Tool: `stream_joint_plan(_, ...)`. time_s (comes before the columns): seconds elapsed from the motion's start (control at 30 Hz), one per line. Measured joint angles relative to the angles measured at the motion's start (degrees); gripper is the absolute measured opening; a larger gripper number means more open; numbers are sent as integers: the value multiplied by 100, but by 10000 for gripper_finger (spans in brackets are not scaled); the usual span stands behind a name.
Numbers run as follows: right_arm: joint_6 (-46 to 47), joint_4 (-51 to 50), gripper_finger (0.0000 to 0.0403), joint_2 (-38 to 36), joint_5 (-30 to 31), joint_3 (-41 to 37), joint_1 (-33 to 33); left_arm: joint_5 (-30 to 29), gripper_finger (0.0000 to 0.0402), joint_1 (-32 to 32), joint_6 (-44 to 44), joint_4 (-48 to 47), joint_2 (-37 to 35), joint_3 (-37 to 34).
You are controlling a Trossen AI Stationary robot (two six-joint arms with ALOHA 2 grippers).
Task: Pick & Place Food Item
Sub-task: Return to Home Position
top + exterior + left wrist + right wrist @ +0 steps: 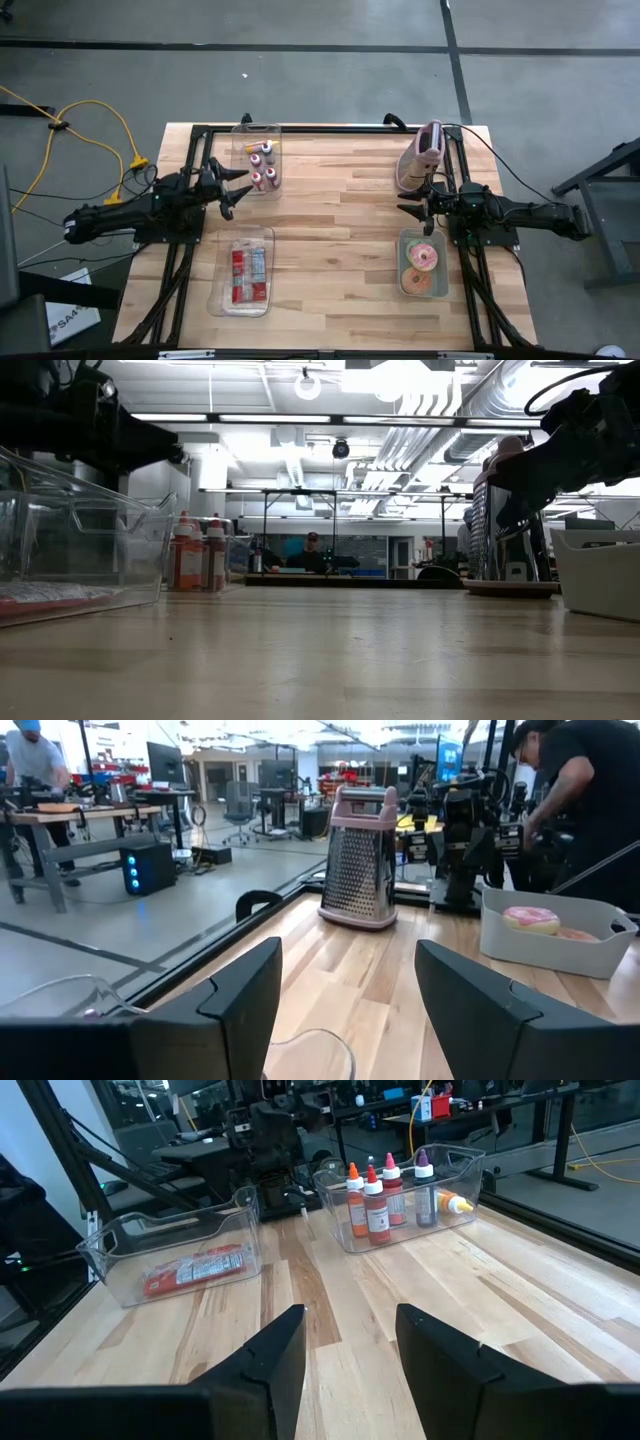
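Jaws of the right gripper [410,215] gape empty at 12 o'clock of the gray bin [403,290], where we see the pink donut [423,258] and orange donut [417,282]. At the table's [340,230] 9 o'clock the left gripper [243,192] gapes empty too.

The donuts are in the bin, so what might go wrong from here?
The right jaws hang open between the grater and the gray bin; a wide swing might tip the grater or nudge the bin of donuts. The left jaws sit right beside the bottle bin and might clip it.
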Motion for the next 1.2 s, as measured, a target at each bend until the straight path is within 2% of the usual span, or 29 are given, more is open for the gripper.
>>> stream_joint_plan(0.43,0,0,146,0,0,-2,0,0,223,0,-74,139,-416,-311)
stream_joint_plan(0.87,1,0,146,0,0,-2,0,-342,223,-1,-671,-423,-416,-320)
stream_joint_plan(1.2,0,1,146,0,0,-2,0,320,223,0,-517,-723,-416,-320)
